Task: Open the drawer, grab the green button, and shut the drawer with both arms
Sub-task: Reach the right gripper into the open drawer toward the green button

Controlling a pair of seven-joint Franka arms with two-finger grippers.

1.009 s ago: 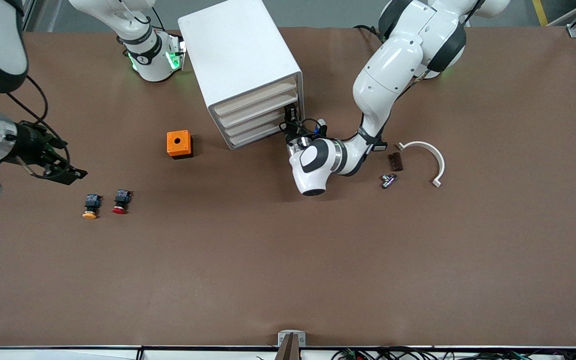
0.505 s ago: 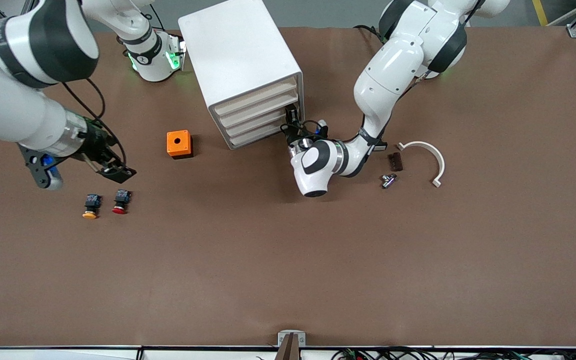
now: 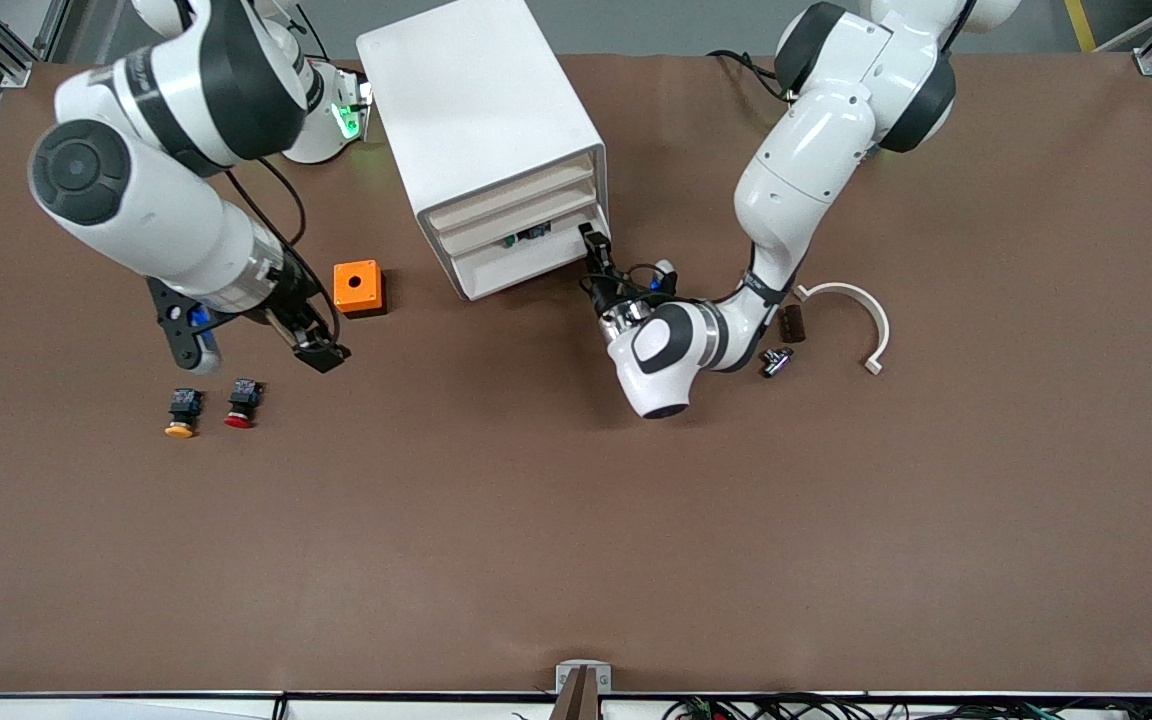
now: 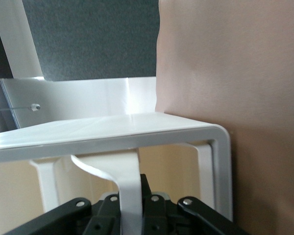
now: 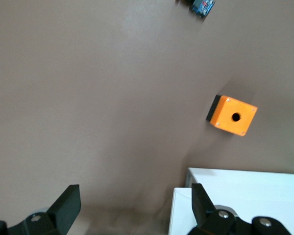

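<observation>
left jaws (image 3: pixel 591 240) clamp the drawer (image 3: pixel 526 255) handle; right jaws (image 3: pixel 321 352) gape above the table (image 3: pixel 576 520).

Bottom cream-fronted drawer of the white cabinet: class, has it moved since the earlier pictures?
Yes. The bottom cream-fronted drawer has slid out of the white cabinet, toward the front camera.

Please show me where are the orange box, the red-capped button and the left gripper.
orange box (image 3: pixel 357 286): front view, on its top face beside the hole.
red-capped button (image 3: pixel 239 402): front view, on its body above the cap.
left gripper (image 3: pixel 593 242): front view, at its fingertips on the drawer's handle.
</observation>
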